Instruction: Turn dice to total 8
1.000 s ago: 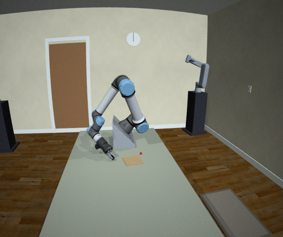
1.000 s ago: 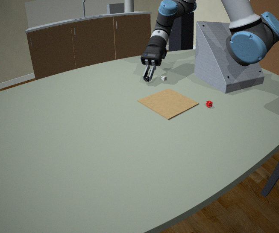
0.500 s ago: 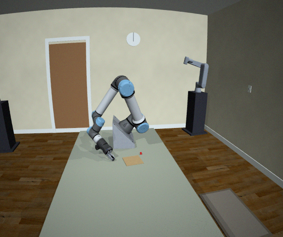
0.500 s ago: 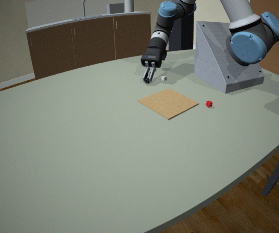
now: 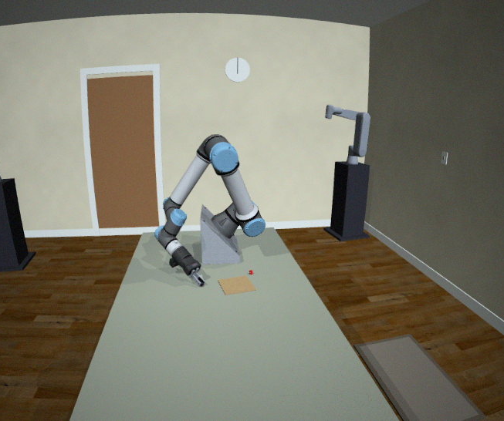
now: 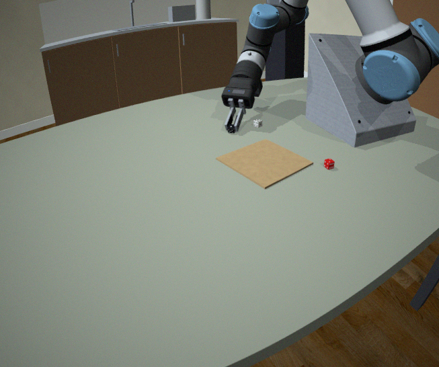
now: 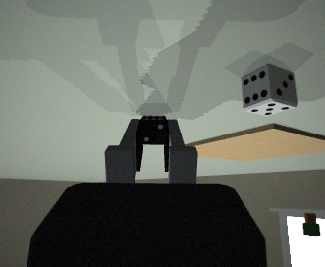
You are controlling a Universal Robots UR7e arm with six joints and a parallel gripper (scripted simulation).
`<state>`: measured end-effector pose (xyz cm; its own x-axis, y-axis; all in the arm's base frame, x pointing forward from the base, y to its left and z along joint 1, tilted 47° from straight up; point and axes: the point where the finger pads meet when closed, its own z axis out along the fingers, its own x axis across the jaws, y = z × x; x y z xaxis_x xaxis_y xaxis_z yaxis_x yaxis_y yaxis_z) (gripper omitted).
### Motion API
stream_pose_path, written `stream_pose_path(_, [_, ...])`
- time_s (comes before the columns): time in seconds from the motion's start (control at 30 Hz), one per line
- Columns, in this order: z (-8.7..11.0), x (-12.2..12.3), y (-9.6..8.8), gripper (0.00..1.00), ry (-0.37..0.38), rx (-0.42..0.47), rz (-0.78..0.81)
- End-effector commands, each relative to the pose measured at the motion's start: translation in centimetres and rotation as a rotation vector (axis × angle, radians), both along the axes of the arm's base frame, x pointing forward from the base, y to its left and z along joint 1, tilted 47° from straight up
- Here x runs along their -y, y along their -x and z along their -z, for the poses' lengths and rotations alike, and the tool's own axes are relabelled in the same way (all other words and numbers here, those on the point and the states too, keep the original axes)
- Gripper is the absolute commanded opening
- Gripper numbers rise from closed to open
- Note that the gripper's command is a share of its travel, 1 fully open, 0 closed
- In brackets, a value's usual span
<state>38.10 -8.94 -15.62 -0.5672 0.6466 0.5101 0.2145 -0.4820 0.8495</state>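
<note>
My gripper is tilted low over the table, left of the mat in the top view, and shut on a black die. The wrist view shows its two-pip face; whether it touches the table is unclear. A white die lies on the table beside the gripper, five on top, hidden in the top view. A red die lies off the opposite side of the mat, its top number too small to read surely. The tan mat lies flat with no die on it.
The grey wedge-shaped robot base stands behind the mat on the pale green table. The white die lies between the gripper and this base in the exterior view. Cabinets and two other arms on pedestals stand away from the table.
</note>
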Motion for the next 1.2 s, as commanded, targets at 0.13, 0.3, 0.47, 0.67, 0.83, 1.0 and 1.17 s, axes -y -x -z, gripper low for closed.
stream_pose_path(0.13, [0.01,-0.16,-0.03,0.34,-0.001,0.000,-0.001])
stream_pose_path(0.3, [0.01,-0.16,-0.03,0.34,-0.001,0.000,-0.001])
stream_pose_path(0.47, [0.01,-0.16,-0.03,0.34,-0.001,0.000,-0.001])
stream_pose_path(0.67, [0.01,-0.16,-0.03,0.34,-0.001,0.000,-0.001])
stream_pose_path(0.83, [0.01,-0.16,-0.03,0.34,-0.001,0.000,-0.001])
stream_pose_path(1.0, [0.01,-0.16,-0.03,0.40,-0.001,0.000,-0.001])
stream_pose_path(1.17, [0.01,-0.16,-0.03,0.46,-0.001,0.000,-0.001])
